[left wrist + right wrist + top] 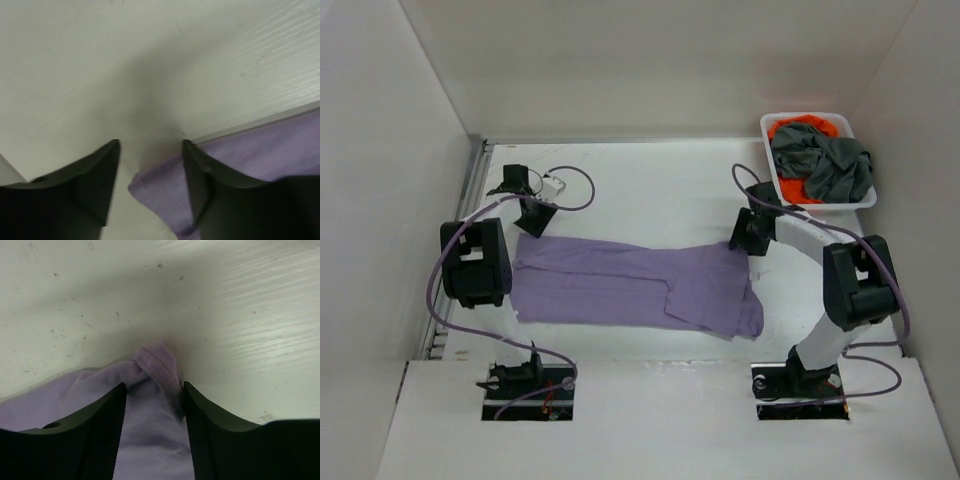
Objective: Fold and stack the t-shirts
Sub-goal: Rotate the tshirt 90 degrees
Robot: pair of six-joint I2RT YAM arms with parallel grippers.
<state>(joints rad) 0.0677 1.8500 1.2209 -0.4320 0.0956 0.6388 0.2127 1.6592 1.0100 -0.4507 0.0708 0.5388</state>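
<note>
A lavender t-shirt (620,285) lies spread across the middle of the table, folded into a long band. My left gripper (535,222) is down at its far left corner, open. That corner (160,185) lies between the fingers, close to the right finger (192,165) and clear of the left one. My right gripper (745,243) is down at the far right corner, open, with a bunched hem (157,365) lying between its fingers. A dark grey t-shirt (830,160) and an orange t-shirt (800,128) sit crumpled in the basket.
The white basket (767,125) stands at the back right corner, beside the right wall. White walls close in the table on the left, back and right. Cables loop from both arms over the table.
</note>
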